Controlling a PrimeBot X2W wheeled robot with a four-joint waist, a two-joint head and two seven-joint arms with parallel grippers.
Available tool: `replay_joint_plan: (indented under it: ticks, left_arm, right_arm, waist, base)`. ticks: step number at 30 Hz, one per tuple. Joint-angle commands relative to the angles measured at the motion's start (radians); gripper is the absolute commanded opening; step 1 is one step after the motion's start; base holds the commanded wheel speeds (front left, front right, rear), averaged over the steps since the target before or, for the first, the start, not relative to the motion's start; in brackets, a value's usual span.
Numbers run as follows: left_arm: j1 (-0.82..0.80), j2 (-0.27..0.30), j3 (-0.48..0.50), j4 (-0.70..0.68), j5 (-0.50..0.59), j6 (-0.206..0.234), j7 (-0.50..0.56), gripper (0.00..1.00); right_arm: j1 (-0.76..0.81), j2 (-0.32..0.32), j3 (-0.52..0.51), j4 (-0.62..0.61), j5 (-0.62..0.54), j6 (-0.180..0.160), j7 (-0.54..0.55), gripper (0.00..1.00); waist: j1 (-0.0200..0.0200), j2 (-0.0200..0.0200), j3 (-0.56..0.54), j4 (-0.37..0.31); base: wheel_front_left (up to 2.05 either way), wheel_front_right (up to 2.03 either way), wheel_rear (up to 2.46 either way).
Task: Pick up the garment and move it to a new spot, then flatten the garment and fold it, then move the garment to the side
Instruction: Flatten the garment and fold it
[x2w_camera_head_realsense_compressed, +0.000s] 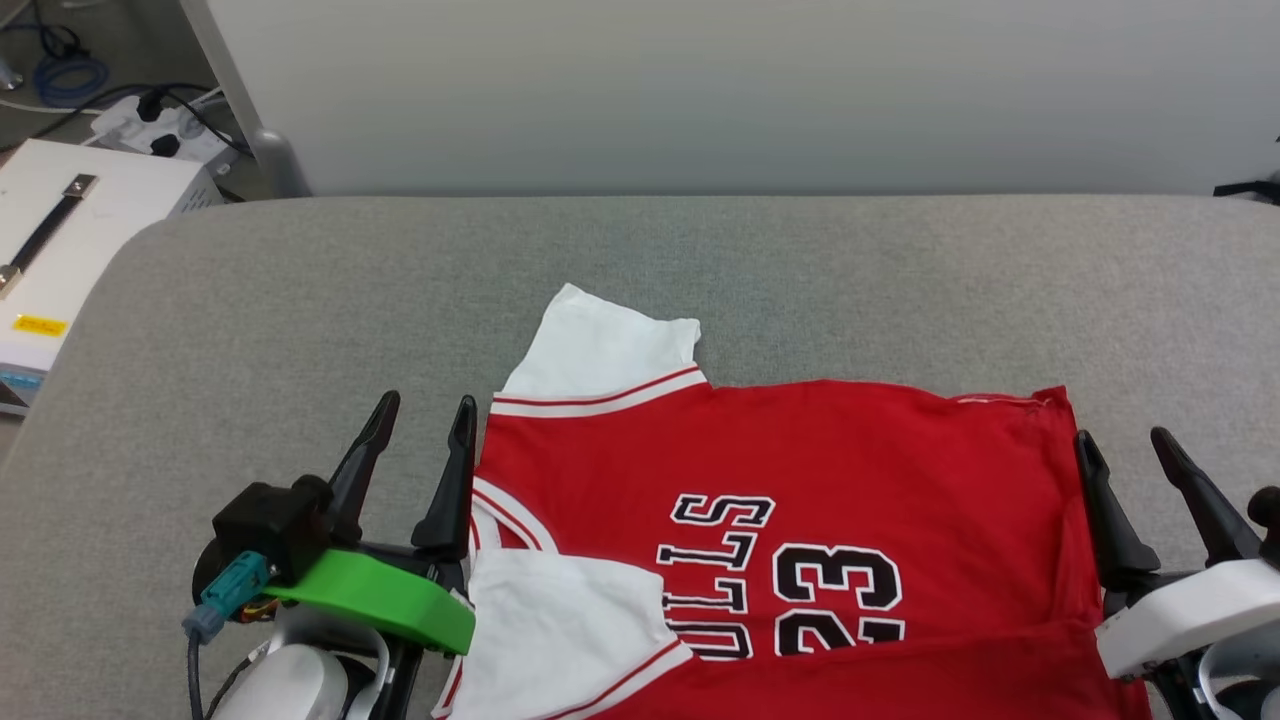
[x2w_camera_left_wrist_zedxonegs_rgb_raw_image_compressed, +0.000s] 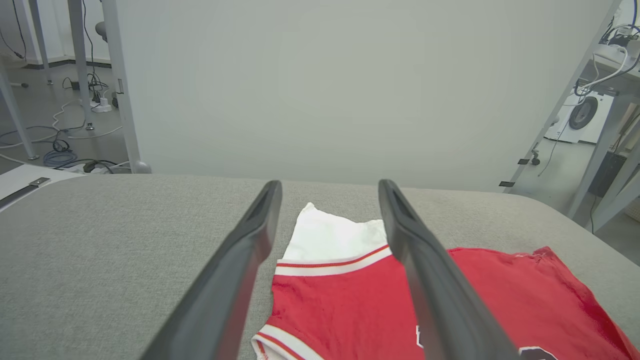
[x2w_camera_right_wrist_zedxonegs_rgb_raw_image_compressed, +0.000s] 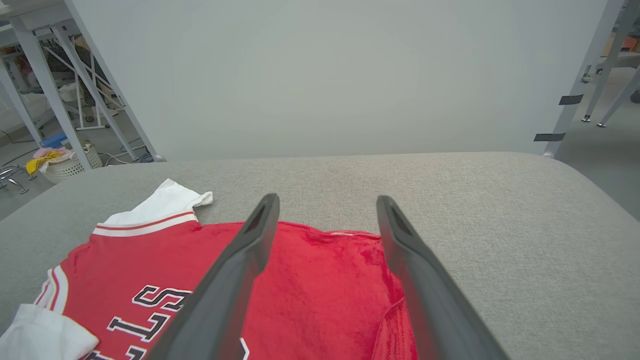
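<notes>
Claws first: the left claw (x2w_camera_head_realsense_compressed: 428, 405) is sitting at the lower left of the head view with its two dark fingers spread and nothing between them, and the right claw (x2w_camera_head_realsense_compressed: 1122, 437) is mirroring it at the lower right, likewise released and gripping nothing. Each is flanking one end of the garment (x2w_camera_head_realsense_compressed: 800, 460), which is lying sideways across the lower middle of the frame on the grey counter (x2w_camera_head_realsense_compressed: 300, 300), neck end toward the left claw and hem end toward the right one; whether the nearest fingers are brushing the cloth I cannot tell. The far sleeve (x2w_camera_head_realsense_compressed: 600, 350) is sticking out flat toward the top of the frame, while the near sleeve (x2w_camera_head_realsense_compressed: 560, 620) is lying turned in over the red front, and a red flap (x2w_camera_head_realsense_compressed: 950, 680) along the bottom edge is covering part of the lettering (x2w_camera_head_realsense_compressed: 830, 580), so the folding is looking begun rather than finished. Judging by how it is draping, the cloth is behaving as light, soft and limp: it is likely going to sag and bunch if lifted from one point. The best holds are probably the doubled, firmer edges, the striped trim (x2w_camera_head_realsense_compressed: 510, 512) by the neck on the left and the hem corner (x2w_camera_head_realsense_compressed: 1040, 400) on the right, pinched together so the panel is travelling taut. Beyond the counter, a white box (x2w_camera_head_realsense_compressed: 70, 230) is sitting at the upper left and a pale wall panel (x2w_camera_head_realsense_compressed: 700, 90) is running across the top.
</notes>
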Motion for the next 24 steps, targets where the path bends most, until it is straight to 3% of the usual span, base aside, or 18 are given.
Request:
replay_joint_plan:
  ticks: [1,5,9,17,24]
  left_arm:
    - [-0.024,-0.006,0.006,0.013,0.024,-0.019,-0.005,1.00]
    - [-0.124,0.008,0.002,0.068,0.061,-0.065,0.004,1.00]
    - [-0.280,0.046,-0.013,0.127,0.090,-0.104,0.090,1.00]
    - [-0.649,0.114,-0.071,0.313,0.069,-0.228,0.411,1.00]
    - [-0.874,0.137,-0.154,0.488,-0.031,-0.257,0.700,1.00]
  right_arm:
    - [-0.030,0.006,0.006,-0.003,-0.009,-0.001,-0.012,1.00]
    - [-0.063,0.018,0.021,-0.001,-0.018,-0.001,-0.021,1.00]
    - [-0.102,0.020,0.040,-0.002,-0.026,-0.001,-0.029,1.00]
    - [-0.172,0.031,0.073,-0.012,-0.032,-0.001,-0.048,1.00]
    - [-0.212,0.035,0.101,0.001,-0.030,-0.001,-0.072,1.00]
  waist:
    - [0.0000,0.0000,0.061,-0.034]
    - [0.0000,0.0000,0.135,-0.066]
    - [0.0000,0.0000,0.205,-0.102]
    - [0.0000,0.0000,0.334,-0.173]
    - [0.0000,0.0000,0.408,-0.219]
  base:
    - [0.00,0.00,0.00]
    - [0.00,0.00,0.00]
    - [0.00,0.00,0.00]
    - [0.00,0.00,0.00]
    - [0.00,0.00,0.00]
